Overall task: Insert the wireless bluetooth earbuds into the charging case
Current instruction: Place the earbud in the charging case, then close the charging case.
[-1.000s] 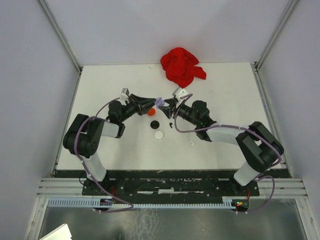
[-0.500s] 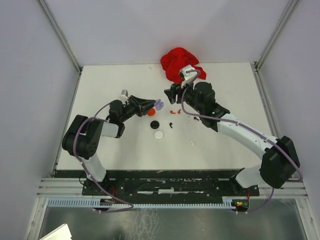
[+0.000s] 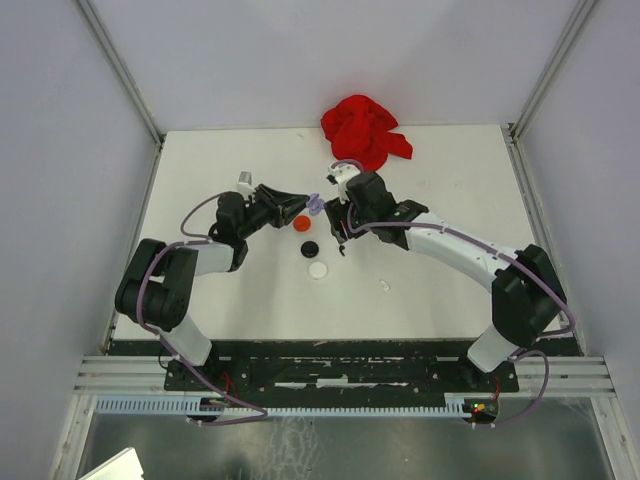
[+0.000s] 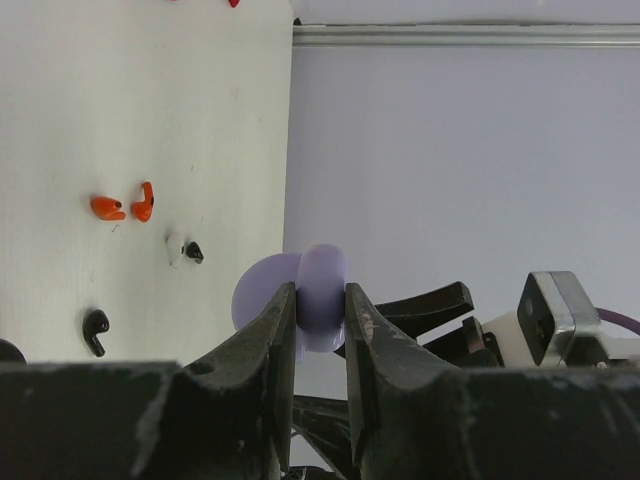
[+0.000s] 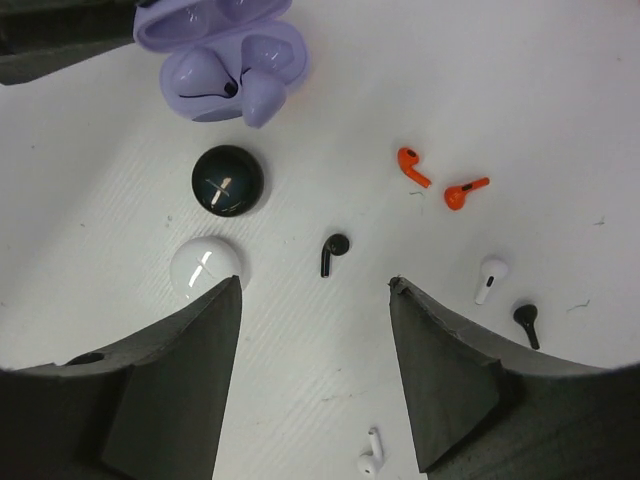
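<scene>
My left gripper [image 3: 312, 205] is shut on the open lilac charging case [image 4: 320, 292] and holds it above the table. In the right wrist view the case [image 5: 222, 52] shows its wells, with a lilac earbud [image 5: 263, 96] at its lower edge. My right gripper [image 5: 315, 292] is open and empty, hovering just right of the case [image 3: 338, 222]. Loose on the table lie two red earbuds [image 5: 413, 166], a black earbud [image 5: 332, 254], a white earbud [image 5: 489, 279], another black earbud [image 5: 524, 322] and another white earbud [image 5: 372, 461].
A black disc [image 5: 228, 180] and a white disc [image 5: 205, 268] lie below the case. A red disc [image 3: 302, 223] sits under the left gripper. A red cloth [image 3: 362, 130] is bunched at the back edge.
My right arm pulled away from the case towards the back, then came forward and down beside it again. My left gripper kept hold of the lilac case and shifted slightly.
</scene>
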